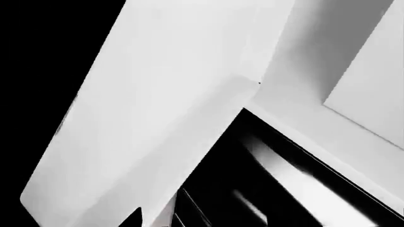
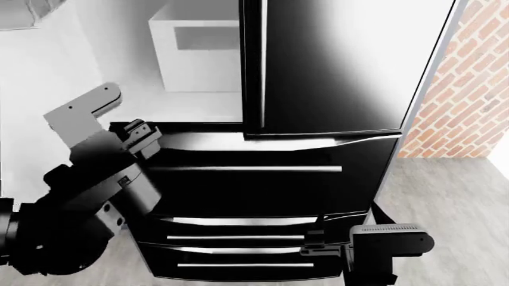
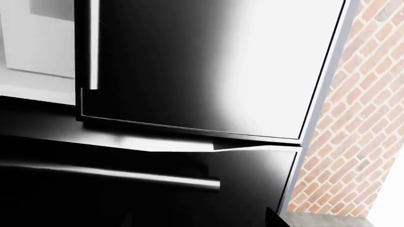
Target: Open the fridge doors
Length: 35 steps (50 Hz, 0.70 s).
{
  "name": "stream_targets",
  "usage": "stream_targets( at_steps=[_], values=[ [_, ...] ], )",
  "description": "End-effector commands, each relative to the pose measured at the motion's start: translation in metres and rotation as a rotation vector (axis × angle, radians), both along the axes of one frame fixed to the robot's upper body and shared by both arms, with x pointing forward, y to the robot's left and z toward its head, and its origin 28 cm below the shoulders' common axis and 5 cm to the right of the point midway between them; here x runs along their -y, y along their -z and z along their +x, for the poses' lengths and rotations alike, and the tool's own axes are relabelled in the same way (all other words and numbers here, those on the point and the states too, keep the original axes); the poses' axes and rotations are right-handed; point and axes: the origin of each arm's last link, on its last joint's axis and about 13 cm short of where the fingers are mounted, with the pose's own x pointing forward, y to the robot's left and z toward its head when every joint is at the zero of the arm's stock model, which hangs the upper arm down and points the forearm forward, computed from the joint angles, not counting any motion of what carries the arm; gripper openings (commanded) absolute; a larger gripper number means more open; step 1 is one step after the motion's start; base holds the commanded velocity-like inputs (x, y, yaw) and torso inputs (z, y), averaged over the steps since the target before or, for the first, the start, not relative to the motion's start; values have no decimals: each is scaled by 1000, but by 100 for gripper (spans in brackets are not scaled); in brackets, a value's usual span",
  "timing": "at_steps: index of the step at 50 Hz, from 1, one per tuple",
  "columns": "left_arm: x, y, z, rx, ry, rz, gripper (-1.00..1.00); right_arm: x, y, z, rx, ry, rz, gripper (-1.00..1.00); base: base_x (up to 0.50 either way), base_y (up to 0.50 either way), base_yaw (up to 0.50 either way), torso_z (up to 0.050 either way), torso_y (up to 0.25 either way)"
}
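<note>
The right fridge door (image 2: 334, 65) is closed, glossy black, with its silver bar handle (image 2: 263, 59) along its left edge; the right wrist view shows the same door (image 3: 202, 66) and handle (image 3: 93, 47). The left fridge door (image 1: 139, 123) is swung open, and its white inner face fills the left wrist view. The white fridge interior (image 2: 199, 53) is exposed. My left gripper (image 2: 142, 138) is open and empty at the fridge's left edge by the top of the drawers, close to the open door. My right gripper (image 2: 316, 239) is open and low in front of the drawers, below the closed door.
Wide black drawer fronts (image 2: 263, 190) with horizontal silver handles (image 2: 247, 170) stack under the doors. A brick wall (image 2: 469, 89) stands to the right of the fridge, above grey floor (image 2: 453, 196). My left arm (image 2: 80, 202) is close against the fridge's left side.
</note>
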Motion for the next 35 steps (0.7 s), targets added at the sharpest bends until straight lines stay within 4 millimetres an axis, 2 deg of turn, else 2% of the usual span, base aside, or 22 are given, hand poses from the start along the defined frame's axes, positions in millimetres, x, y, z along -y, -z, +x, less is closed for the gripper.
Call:
stream_targets(
  at_steps=[1, 10, 19, 25, 29, 33, 35],
  values=[
    [-181, -1, 53, 190, -911, 248, 100, 1, -3, 2, 20, 7, 1, 100, 0, 7, 6, -10, 0],
    [-212, 8, 41, 138, -1043, 271, 100, 1, -4, 1, 20, 8, -1, 100, 0, 5, 9, -1, 0],
    [-209, 6, 41, 166, -1041, 283, 100, 1, -4, 1, 19, 10, 0, 100, 0, 11, 17, -2, 0],
    [-204, -1, 43, 249, -958, 301, 100, 0, -3, 2, 16, 6, -1, 100, 0, 12, 17, -3, 0],
    [-181, 0, 39, 370, -734, 290, 100, 1, -3, 3, 16, 6, -2, 100, 3, 12, 16, -3, 0],
    [-156, 10, 33, 447, -532, 320, 100, 1, -3, 3, 16, 7, -2, 100, 3, 12, 14, 0, 0],
    [-132, 14, 23, 540, -294, 330, 100, 1, -3, 3, 15, 7, -2, 100, 0, 12, 12, 0, 0]
  ],
)
